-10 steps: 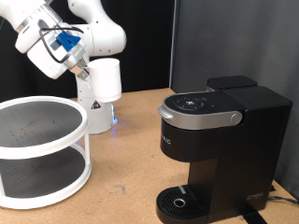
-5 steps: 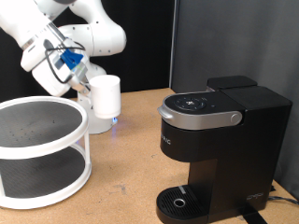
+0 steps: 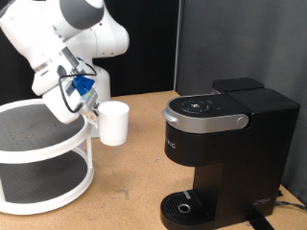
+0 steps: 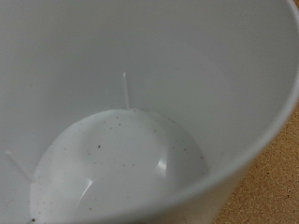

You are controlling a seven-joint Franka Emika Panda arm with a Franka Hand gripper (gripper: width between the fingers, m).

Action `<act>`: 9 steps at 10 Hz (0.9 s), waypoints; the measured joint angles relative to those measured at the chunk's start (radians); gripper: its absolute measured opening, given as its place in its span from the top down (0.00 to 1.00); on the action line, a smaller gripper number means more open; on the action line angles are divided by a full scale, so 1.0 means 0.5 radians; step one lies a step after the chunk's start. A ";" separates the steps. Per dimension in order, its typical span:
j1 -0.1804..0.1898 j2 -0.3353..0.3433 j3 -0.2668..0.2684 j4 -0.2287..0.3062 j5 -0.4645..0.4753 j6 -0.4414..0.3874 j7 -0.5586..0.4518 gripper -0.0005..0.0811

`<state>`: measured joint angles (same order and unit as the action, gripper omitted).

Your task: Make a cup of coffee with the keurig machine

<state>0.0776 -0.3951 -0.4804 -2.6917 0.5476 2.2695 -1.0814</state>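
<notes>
One cup fills our wrist view almost entirely: white inside wall, pale bottom with dark specks, a strip of cork-brown bench at one corner. No fingers show there, so we see the cup is right up against the claw, nothing more.

Exterior view: claw sits at the cup rim, on the side facing the exterior view's left, arm above it. Cup is carried upright, well above the bench, beside the white two-tier rack. We judge the claw clamped on the cup wall, one finger probably inside; the fingertips themselves are too small and cluttered by black cable to see clearly.

Keurig machine stands well apart, toward the exterior view's right, lid down, round drip tray at its base with nothing on it. Cup is between rack and machine, nearer the rack.

Risks, as we judge them:
- Rim pinch on a smooth wall: cup could pivot or slip if the arm swings fast.
- Rack edge is close to the claw; a low sideways move could clip it.
- Slot under the brew head looks tight for cup plus claw; coming in high would hit the silver lid, coming in off-centre leaves the cup off the tray.
</notes>
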 joint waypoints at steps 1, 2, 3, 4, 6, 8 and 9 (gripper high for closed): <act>0.034 0.053 0.000 -0.004 0.043 0.060 -0.024 0.91; 0.065 0.107 0.000 -0.005 0.103 0.112 -0.059 0.91; 0.093 0.158 -0.001 -0.004 0.172 0.160 -0.099 0.91; 0.116 0.206 -0.001 -0.003 0.238 0.203 -0.147 0.91; 0.144 0.292 -0.001 0.003 0.330 0.258 -0.219 0.91; 0.168 0.369 0.000 0.013 0.413 0.293 -0.282 0.91; 0.178 0.404 0.000 0.021 0.451 0.303 -0.314 0.91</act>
<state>0.1666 -0.1932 -0.4803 -2.6814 0.7730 2.4210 -1.2387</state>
